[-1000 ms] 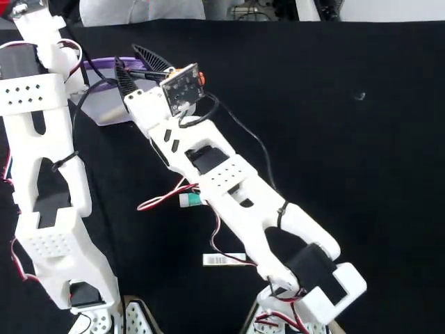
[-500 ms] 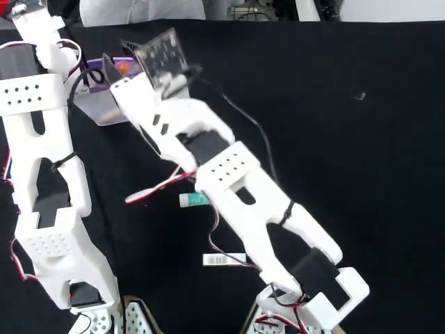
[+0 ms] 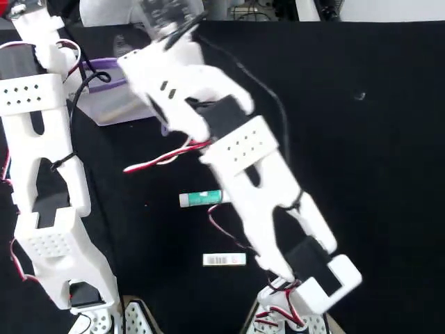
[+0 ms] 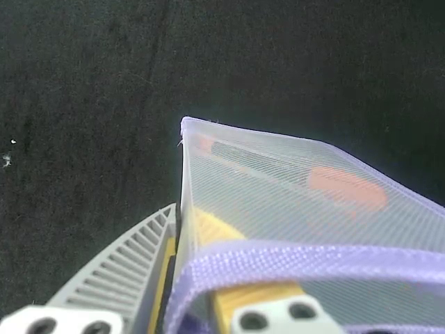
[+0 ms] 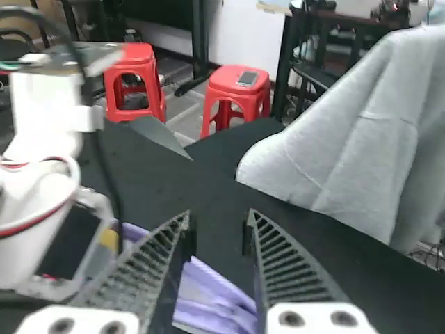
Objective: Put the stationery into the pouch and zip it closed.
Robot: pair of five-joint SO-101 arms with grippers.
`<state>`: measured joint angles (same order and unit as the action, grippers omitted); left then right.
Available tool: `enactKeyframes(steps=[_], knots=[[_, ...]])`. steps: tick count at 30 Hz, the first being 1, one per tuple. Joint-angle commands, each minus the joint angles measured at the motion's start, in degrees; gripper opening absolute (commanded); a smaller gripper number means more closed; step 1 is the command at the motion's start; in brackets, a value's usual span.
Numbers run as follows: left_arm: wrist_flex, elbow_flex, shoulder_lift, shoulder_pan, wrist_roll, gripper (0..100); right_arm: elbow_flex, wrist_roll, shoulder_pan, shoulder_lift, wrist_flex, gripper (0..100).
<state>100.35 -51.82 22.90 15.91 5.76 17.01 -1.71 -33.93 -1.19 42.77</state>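
Observation:
A translucent mesh pouch (image 3: 115, 97) with a purple zip band (image 4: 292, 261) lies at the far left of the black table. My left gripper (image 4: 179, 217) is shut on the pouch's edge, its grey finger (image 4: 128, 275) outside the mesh. An orange item (image 4: 345, 188) shows through the mesh inside the pouch. My right gripper (image 5: 217, 217) hangs open above the pouch's purple band (image 5: 208, 296), with nothing between its fingers. A green and white glue stick (image 3: 201, 198) lies on the table beside the right arm (image 3: 240, 149). A small white barcoded piece (image 3: 224, 259) lies nearer the arm bases.
The left arm (image 3: 42, 139) runs along the table's left side up to the pouch. Red and black cables (image 3: 156, 158) dangle from the right arm over the table. Grey cloth (image 5: 361, 132) lies past the far edge. The black table (image 3: 361, 174) stretches away to the right.
The right arm has lifted and swung up from the pouch mouth toward the far edge. The glue stick, half hidden under it before, now shows fully. The left arm stayed put.

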Motion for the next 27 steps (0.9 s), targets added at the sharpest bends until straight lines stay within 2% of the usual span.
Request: enactKeyframes(steps=[1,11,21,27], knots=[[-0.1,1.1,2.1,1.8,-0.2,3,4.6,-0.6,2.8,-6.6,4.4,11.7],[-2.2,1.5,2.8,4.9,-0.2,3,4.5,-1.5,6.2,-18.0,17.6,11.5],[-3.9,0.5,6.7,7.1,-0.2,3,3.1,-16.7,6.3,-21.4,39.0,11.6],[-4.5,-2.7,6.9,12.4,-0.2,3,-9.6,-26.5,6.2,-19.6,42.0,11.6]])
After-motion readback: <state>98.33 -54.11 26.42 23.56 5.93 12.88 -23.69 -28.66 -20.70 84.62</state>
